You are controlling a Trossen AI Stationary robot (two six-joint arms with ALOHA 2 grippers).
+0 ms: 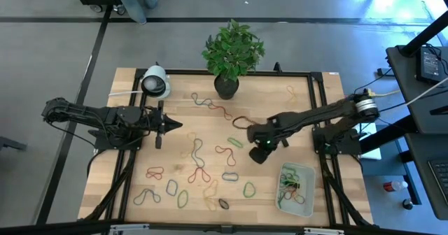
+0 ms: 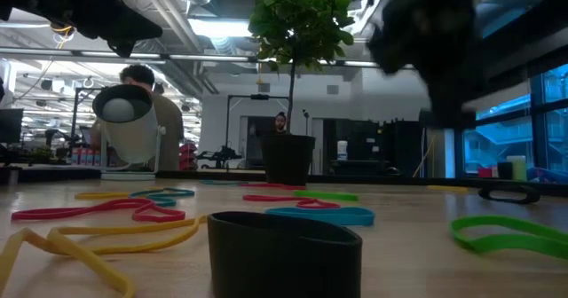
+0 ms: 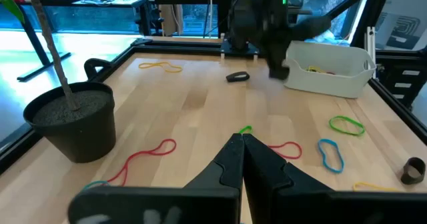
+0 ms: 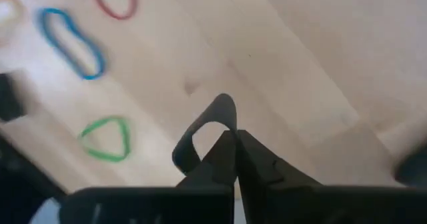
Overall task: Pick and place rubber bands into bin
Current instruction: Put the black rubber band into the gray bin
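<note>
A: Where was the right gripper [image 1: 260, 153] when we looked?
B: Over the table's [image 1: 301, 102] middle-right, w/ the bin [image 1: 306, 172] nearby toward the near right corner. In the right wrist view its fingers were pinched together on a dark rubber band [image 4: 203, 131], the loop standing up from the tips.
A: So clamped on it?
B: Yes, shut on that dark band. The band looked lifted off the wood, tho we couldn't tell how far.
A: And the left gripper [image 1: 175, 125]?
B: Parked toward the left edge, pointing in at the centre. Left wrist view showed its tips [image 3: 241, 141] together, nothing between them.
A: Bin contents?
B: We saw a few bands already in it, green & yellow mostly, at the near right corner. It's the pale tray, sitting flat.
A: Rest of the rubber bands [image 1: 198, 154]?
B: Scattered over the middle & near edge: green, red, blue, yellow, a dark one by the near edge. One yellow band [image 1: 290, 91] lay alone toward the far right corner. A red-and-teal twisted strand [image 1: 210, 106] ran near the plant pot [image 1: 226, 86].
A: Anything else on the table?
B: The potted plant at the far edge, centre; a white round lamp-like obj. [image 1: 155, 82] at the far left. In the low view a dark cup-shaped thing [image 2: 284, 253] sat close to the camera, and a person [image 2: 146, 103] stood in the room behind.
</note>
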